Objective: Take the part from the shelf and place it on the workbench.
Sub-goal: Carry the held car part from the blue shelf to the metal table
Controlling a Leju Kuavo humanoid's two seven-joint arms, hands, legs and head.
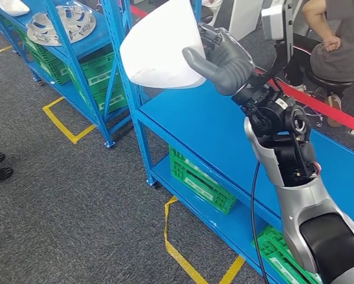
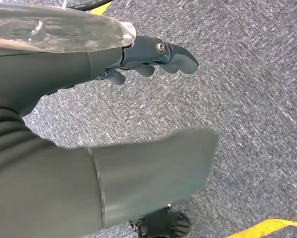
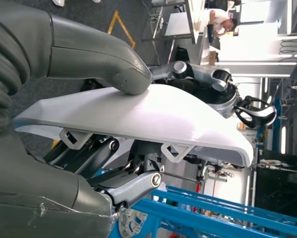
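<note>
Right hand [image 1: 226,59] holds the white part [image 1: 159,44], thumb on its top face and fingers [image 3: 133,184] beneath, raised above the blue shelf [image 1: 210,127], over that shelf's near left corner. Green crates [image 1: 201,180] sit on the shelf's lower tier. Left hand [image 2: 139,54] hangs over grey carpet [image 2: 248,74], fingers loosely apart, holding nothing. Seated person [image 1: 337,44] beyond the shelf.

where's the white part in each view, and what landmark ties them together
Head view: the white part is at top centre, held by the right hand above the blue shelf.
Right wrist view: the part spans the middle, thumb on one face, fingers on the other.
Left wrist view: grey carpet; part not there.
Shared landmark: the blue shelf.
</note>
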